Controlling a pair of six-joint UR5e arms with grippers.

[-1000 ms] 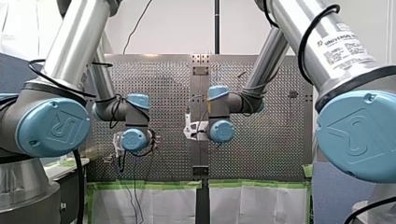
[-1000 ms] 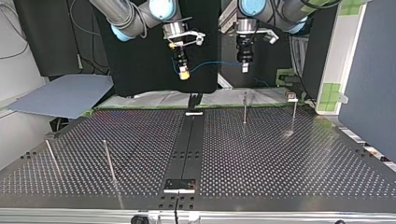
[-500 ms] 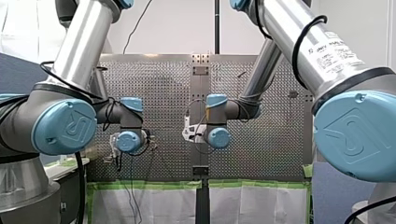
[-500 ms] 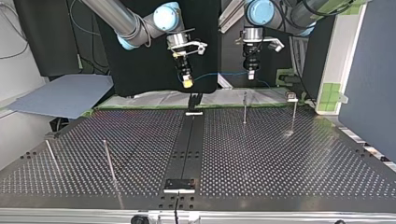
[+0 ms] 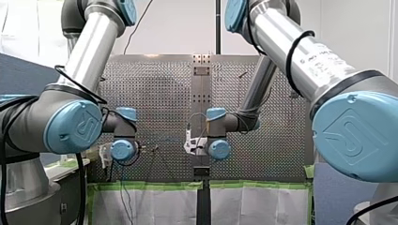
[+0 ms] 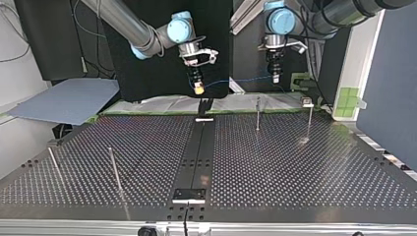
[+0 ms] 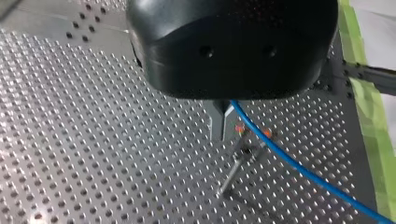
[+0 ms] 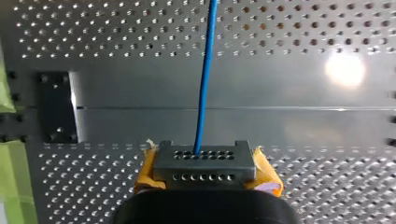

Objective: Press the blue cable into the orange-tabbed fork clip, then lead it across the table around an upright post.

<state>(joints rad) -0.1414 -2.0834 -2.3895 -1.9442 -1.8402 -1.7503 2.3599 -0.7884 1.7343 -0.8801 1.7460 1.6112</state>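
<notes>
Glare spot on table [image 8: 344,70], dim black backdrop [image 6: 147,81]

Silver tubes with pale-blue joint caps (each embossed with a logo) make up my left arm [image 5: 89,51] and my right arm [image 5: 300,61], black cables looped around them. Yellow pads tip my right claw [image 6: 198,89].

The blue cable [image 7: 299,170] runs out of view; my left pincer [image 7: 223,133] hides its start.

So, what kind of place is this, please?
Probably a robotics lab or test bench: my left arm and my right arm, both industrial robot arms, reach over a perforated metal table with thin upright posts, and a blue cable runs between them.
</notes>
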